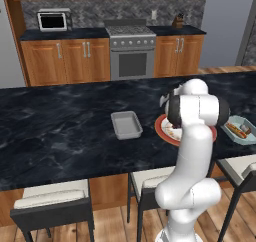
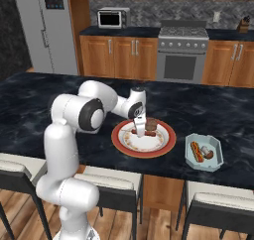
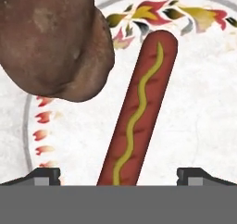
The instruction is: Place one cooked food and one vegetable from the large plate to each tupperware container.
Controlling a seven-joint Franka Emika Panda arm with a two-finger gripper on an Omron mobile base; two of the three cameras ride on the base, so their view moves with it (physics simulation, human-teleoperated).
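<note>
My tool (image 2: 139, 130) hangs low over the large plate (image 2: 166, 146) with its jaws spread wide, empty, straddling the hot dog (image 3: 138, 112) beside a brown potato (image 3: 53, 40). The pale blue tub (image 2: 216, 162) on the right already holds its pair (the grey tub (image 1: 126, 124) on the left looks bare), so I judge the next move is down, close, and carry left across the table (image 2: 39, 105).

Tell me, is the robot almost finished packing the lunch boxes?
About halfway. The pale blue container already holds a hot dog and something brown. The grey container is empty. The open gripper hangs over the large plate, straddling a mustard-striped sausage beside a potato.
</note>
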